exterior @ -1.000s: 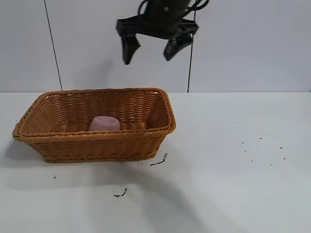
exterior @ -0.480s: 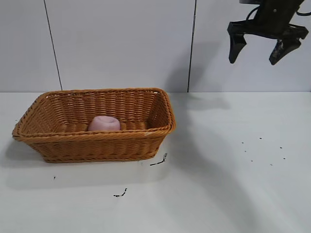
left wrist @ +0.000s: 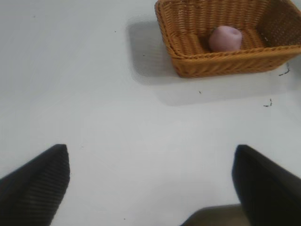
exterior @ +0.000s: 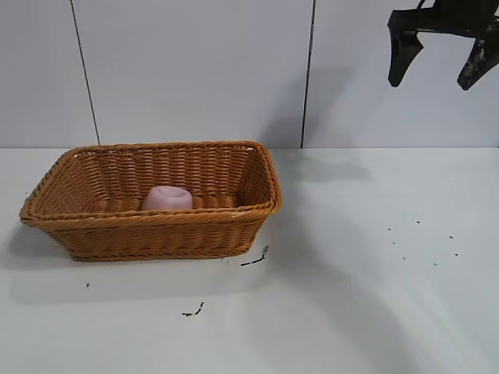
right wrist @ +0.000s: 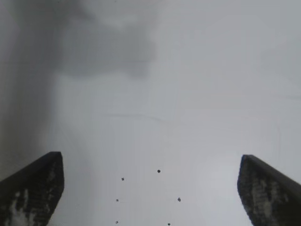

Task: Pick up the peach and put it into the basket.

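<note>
Peach [exterior: 167, 198] lies inside basket [exterior: 117, 226], on its floor, at the worktop's [exterior: 366, 296] left. Right gripper [exterior: 440, 58] hangs high at far right, jaws open and empty, well apart from the peach. Left gripper [left wrist: 150, 179] also open, empty. Placement judged complete.

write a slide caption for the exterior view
Pale pink peach lying inside the orange-brown wicker basket; open right gripper raised high over the white table.

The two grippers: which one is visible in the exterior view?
The right gripper, open and empty, high above the table's right side. The left gripper appears only in its wrist view.
</note>
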`<state>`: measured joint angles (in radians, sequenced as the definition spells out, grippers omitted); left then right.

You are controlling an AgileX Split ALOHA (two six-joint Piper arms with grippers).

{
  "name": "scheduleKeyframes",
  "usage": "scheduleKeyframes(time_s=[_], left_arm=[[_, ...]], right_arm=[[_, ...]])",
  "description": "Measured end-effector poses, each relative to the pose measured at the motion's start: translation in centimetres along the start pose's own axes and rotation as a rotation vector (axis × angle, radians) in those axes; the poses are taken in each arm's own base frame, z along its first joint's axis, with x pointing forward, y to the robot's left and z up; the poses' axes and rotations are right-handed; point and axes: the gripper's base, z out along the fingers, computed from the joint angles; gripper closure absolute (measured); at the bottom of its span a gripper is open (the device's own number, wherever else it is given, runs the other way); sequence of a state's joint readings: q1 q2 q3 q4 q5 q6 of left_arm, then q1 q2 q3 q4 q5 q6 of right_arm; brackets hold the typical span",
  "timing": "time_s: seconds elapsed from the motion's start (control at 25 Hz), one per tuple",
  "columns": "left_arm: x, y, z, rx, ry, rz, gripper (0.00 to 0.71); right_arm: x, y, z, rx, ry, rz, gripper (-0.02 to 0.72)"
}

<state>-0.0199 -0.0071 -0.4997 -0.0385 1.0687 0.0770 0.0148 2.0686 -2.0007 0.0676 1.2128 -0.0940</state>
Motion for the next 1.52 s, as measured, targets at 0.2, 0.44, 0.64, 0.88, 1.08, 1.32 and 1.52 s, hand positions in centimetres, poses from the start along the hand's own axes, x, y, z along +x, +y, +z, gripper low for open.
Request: scheduleKeyframes(time_s=[0.2,0.44,0.64,0.88,1.08,1.32,1.52], left_arm=[[0.0,0.0,0.0,0.0,0.0,0.0,0.018],[0.0,0.0,0.0,0.0,0.0,0.0,0.018],[0.0,0.0,0.0,0.0,0.0,0.0,0.018],[0.0,0.0,0.0,0.0,0.0,0.0,0.018],[0.0,0.0,0.0,0.0,0.0,0.0,0.018],[0.0,0.0,0.0,0.0,0.0,0.0,0.018],[0.0,0.0,0.0,0.0,0.0,0.0,0.018]], right_arm=[[3.4,0.4,-4.9,0.02,-0.008,-0.008,0.014],[11.5,1.3,-10.7,0.021,-0.008,-0.009,0.014],[20.3,2.1,-13.4,0.018,-0.011,-0.008,0.014],[30.0,2.8,-13.2,0.028,-0.151,-0.009,0.014],[36.5,3.2,-12.6,0.041,-0.336,-0.016,0.014],[40.5,3.6,-14.5,0.061,-0.603,-0.027,0.014],[42.6,3.8,-15.5,0.071,-0.753,-0.035,0.014]])
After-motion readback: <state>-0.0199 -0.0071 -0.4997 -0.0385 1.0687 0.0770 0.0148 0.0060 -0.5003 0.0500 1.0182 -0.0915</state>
